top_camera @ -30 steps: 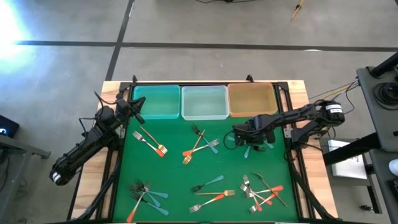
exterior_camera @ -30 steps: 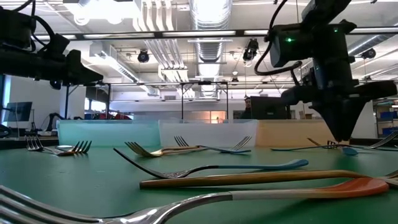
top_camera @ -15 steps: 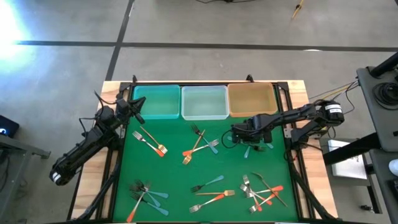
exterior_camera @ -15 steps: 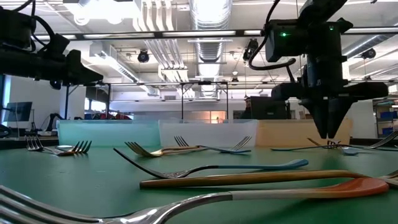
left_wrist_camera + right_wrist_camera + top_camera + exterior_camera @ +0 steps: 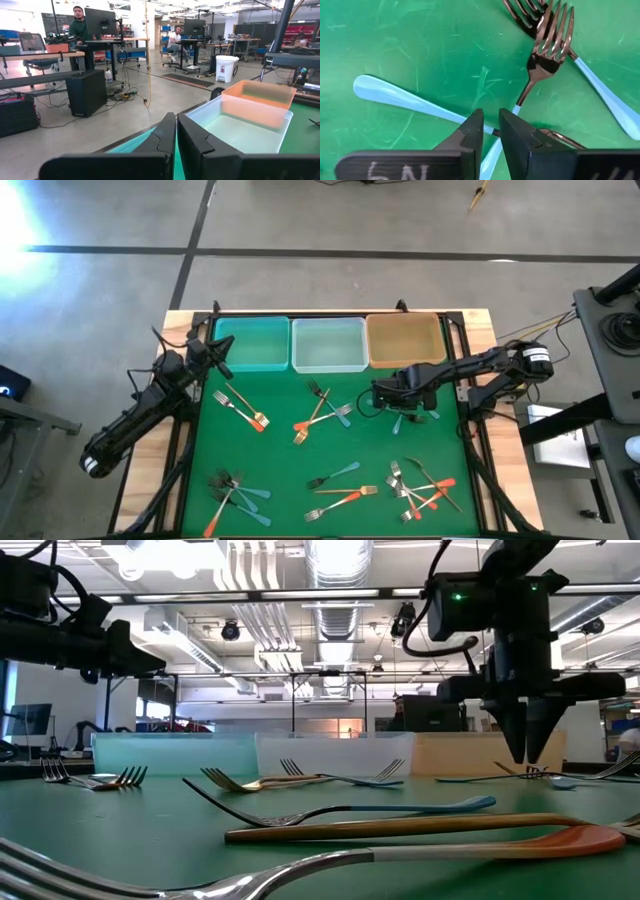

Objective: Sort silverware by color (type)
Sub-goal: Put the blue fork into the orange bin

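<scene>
So the teal-handled forks (image 5: 540, 60) under the right arm are lying crossed on the green tabletop (image 5: 280, 455), just in front of the tan bin (image 5: 404, 340). The right end effector (image 5: 491, 131) hangs right above where their blue handles cross, tips pointing straight down, fingers only slightly parted with a narrow gap between them and nothing pinched in there. In the low view its tips (image 5: 527, 745) sit just off the mat.

The rest of the silverware is scattered around: a crossed bunch in the middle of the mat (image 5: 322, 412), a gold and orange pair (image 5: 242, 409) toward the left, a teal-handled heap (image 5: 236, 494) at the near left, a couple more near the front centre (image 5: 340, 484), and a mixed pile (image 5: 422, 488) at the near right.

Teal bin (image 5: 251, 344) and clear bin (image 5: 328, 345) sit beside the tan one along the far edge.

The left end effector (image 5: 176, 131) is parked by the teal bin's near left corner, fingers pressed together, holding nothing.
</scene>
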Tool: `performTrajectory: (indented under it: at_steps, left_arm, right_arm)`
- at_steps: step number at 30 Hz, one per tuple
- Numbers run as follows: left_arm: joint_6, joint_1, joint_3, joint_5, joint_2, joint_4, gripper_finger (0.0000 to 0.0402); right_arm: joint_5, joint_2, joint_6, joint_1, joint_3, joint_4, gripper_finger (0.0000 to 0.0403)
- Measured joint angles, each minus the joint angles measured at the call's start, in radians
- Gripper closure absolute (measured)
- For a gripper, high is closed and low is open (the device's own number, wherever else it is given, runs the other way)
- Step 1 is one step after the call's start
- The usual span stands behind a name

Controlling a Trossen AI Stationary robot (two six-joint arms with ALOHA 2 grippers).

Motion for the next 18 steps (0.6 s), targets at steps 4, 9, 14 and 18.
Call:
performTrajectory:
  at_steps: [4,9,14,18]
  left_arm:
    - [0.000,0.000,0.000,0.000,0.000,0.000,0.0401]
    - [0.000,0.000,0.000,0.000,0.000,0.000,0.0401]
    - [0.000,0.000,0.000,0.000,0.000,0.000,0.0401]
    - [0.000,0.000,0.000,0.000,0.000,0.000,0.0401]
  right_arm:
    - [0.000,0.000,-0.003,0.000,-0.004,-0.003,0.0320]
    - [0.000,0.000,-0.001,0.000,-0.004,-0.042,0.0302]
    - [0.000,0.000,0.006,0.000,-0.019,-0.076,0.0301]
    - [0.010,0.001,0.013,0.000,-0.051,-0.039,0.0301]
